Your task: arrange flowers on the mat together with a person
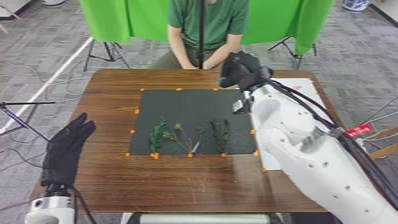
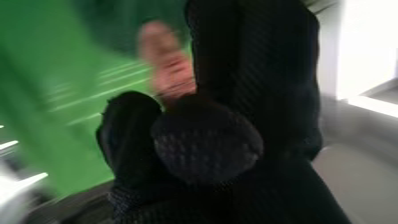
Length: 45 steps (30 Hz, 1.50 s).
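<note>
Item: cut plants, laid lengthwise on the nearer half of 1 dark mat [image 1: 178,106], on 1 brown wooden desk [image 1: 164,187]. Left to right: 1 bright-green leafy stem [image 1: 157,136]; slender yellow-green sprigs [image 1: 179,136]; 1 darker leafy stem [image 1: 220,136]. Orange markers [image 1: 179,89] along the mat's border. White sheet [image 1: 270,161] beside the mat's right side, partly behind the right arm.
Left hand [image 1: 66,152]: over the desk's left side, apart from the mat, open, fingers straight.
Right hand [image 1: 240,71]: near the desk's far edge, beyond the plants; nearly closed.
</note>
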Motion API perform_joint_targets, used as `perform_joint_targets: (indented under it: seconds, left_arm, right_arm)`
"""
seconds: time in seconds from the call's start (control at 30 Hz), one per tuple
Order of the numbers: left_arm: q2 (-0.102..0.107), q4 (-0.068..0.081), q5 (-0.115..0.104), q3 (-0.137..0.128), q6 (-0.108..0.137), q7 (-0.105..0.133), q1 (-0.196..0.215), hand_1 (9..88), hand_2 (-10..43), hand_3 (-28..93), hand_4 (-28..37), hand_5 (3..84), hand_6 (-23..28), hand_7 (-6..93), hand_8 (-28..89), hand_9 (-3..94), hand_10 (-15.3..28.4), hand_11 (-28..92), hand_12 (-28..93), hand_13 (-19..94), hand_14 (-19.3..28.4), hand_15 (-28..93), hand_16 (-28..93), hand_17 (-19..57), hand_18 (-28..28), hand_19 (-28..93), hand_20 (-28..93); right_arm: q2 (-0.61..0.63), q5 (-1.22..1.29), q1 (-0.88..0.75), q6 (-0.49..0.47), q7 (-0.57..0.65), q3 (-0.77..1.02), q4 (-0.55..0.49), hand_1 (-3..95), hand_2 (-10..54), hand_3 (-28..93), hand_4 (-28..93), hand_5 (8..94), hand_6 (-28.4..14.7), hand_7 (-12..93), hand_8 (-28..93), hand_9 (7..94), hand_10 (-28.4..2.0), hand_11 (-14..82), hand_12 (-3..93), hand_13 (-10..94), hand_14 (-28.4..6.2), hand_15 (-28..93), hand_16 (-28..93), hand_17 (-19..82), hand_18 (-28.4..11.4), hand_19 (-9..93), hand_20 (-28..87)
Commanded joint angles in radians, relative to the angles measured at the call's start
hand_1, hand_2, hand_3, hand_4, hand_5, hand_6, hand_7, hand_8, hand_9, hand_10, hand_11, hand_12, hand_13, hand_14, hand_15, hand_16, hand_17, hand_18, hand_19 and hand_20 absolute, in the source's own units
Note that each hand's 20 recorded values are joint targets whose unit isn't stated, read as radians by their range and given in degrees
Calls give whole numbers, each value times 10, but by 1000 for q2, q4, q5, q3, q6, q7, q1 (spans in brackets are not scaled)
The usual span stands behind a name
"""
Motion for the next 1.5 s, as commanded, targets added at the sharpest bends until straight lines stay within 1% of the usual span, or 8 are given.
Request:
perform_joint_targets:
  seconds: [0.03, 0.2, 0.33, 0.67, 1.03, 1.3, 1.43, 1.5]
  left_arm:
    - [-21, 17, 11, 12, 15, 7, 8, 228, -41, 671, -249, 436, 29, 74, -60, 433, 124, 108, 122, 323, 139, 88, 1, 64, 88, 16, 160]
    - [-17, 19, 12, 23, 14, 8, 2, 224, -43, 674, -249, 436, 28, 75, -60, 432, 125, 108, 122, 323, 139, 88, 1, 64, 89, 16, 160]
    - [-13, 22, 13, 31, 10, 5, -7, 224, -43, 674, -251, 436, 28, 76, -60, 433, 125, 108, 122, 323, 139, 88, 1, 64, 89, 16, 160]
    - [-1, 26, 12, 48, 0, 2, -20, 224, -44, 675, -250, 435, 28, 76, -60, 432, 125, 107, 122, 323, 139, 88, 1, 63, 89, 16, 160]
    - [8, 33, 8, 55, -13, -2, -35, 222, -45, 676, -250, 435, 28, 75, -60, 433, 125, 108, 123, 324, 139, 88, 1, 63, 90, 16, 159]
    - [8, 36, 13, 58, -25, -7, -43, 222, -45, 676, -251, 435, 27, 75, -60, 433, 124, 107, 122, 324, 139, 88, 1, 62, 90, 16, 159]
    - [7, 35, 11, 56, -25, -6, -42, 222, -45, 676, -250, 435, 27, 76, -60, 432, 124, 107, 122, 324, 139, 88, 1, 62, 90, 16, 158]
    - [10, 33, 9, 56, -21, -4, -39, 222, -44, 676, -250, 435, 27, 76, -60, 432, 124, 107, 122, 323, 139, 88, 1, 62, 90, 16, 158]
  right_arm:
    - [-273, -79, 190, -116, -104, -234, 170, 935, -95, -283, 353, 882, 29, 162, 71, 937, -73, 167, 264, 937, 31, 660, 150, 655, -120, 932, 348]
    - [-364, -135, 203, -158, -168, -289, 272, 934, -95, -283, 352, 880, 31, 164, 70, 937, -72, 166, 264, 937, 31, 665, 152, 653, -123, 932, 362]
    - [-393, -170, 201, -175, -188, -325, 307, 933, -95, -283, 351, 879, 32, 166, 68, 937, -72, 165, 264, 937, 32, 667, 152, 652, -123, 932, 370]
    - [-416, -227, 170, -233, -194, -343, 340, 924, -95, -283, 366, 874, 33, 166, 63, 937, -72, 154, 263, 937, 30, 669, 154, 650, -127, 932, 382]
    - [-417, -223, 149, -227, -188, -336, 353, 884, -95, -283, 359, 829, 30, 153, 46, 937, -74, 83, 268, 937, 30, 659, 160, 639, -132, 932, 391]
    - [-409, -240, 142, -230, -191, -338, 357, 870, -95, -283, 345, 801, 44, 145, 34, 935, -81, 64, 272, 937, 29, 652, 165, 633, -132, 932, 388]
    - [-406, -250, 140, -240, -191, -337, 357, 850, -95, -283, 376, 745, 53, 152, -22, 927, -85, 67, 262, 937, 26, 644, 173, 627, -135, 932, 388]
    - [-405, -252, 139, -242, -191, -337, 357, 839, -95, -283, 389, 715, 60, 156, -86, 923, -87, 76, 255, 937, 24, 641, 180, 625, -136, 932, 386]
